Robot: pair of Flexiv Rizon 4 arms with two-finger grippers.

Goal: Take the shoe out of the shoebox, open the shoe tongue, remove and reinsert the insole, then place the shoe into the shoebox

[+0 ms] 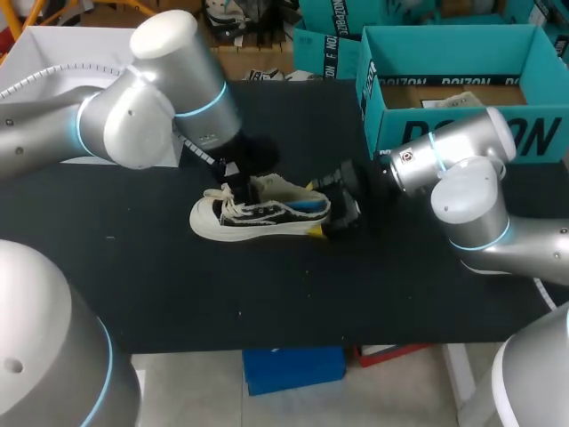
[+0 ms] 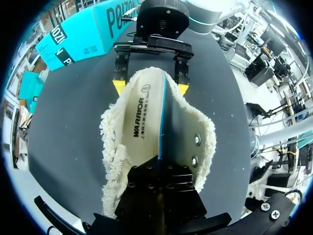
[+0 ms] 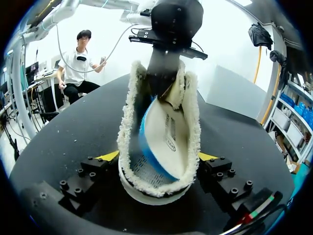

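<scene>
A cream and black shoe (image 1: 258, 218) lies on its sole in the middle of the black table, toe to the left. Its white insole (image 1: 307, 206) with a blue underside stands tilted inside the fleecy collar (image 2: 110, 147). My left gripper (image 1: 236, 182) reaches down into the shoe's opening and is shut on the front end of the insole (image 2: 142, 112). My right gripper (image 3: 157, 156) sits at the heel, one yellow fingertip (image 3: 208, 156) pressed to each side of the shoe (image 3: 127, 122). The open teal shoebox (image 1: 462, 133) stands at the back right.
The shoebox wall (image 2: 78, 34) lies beyond my right arm, with brown paper inside the box. Bare black tabletop (image 1: 267, 294) stretches in front of the shoe and to its left.
</scene>
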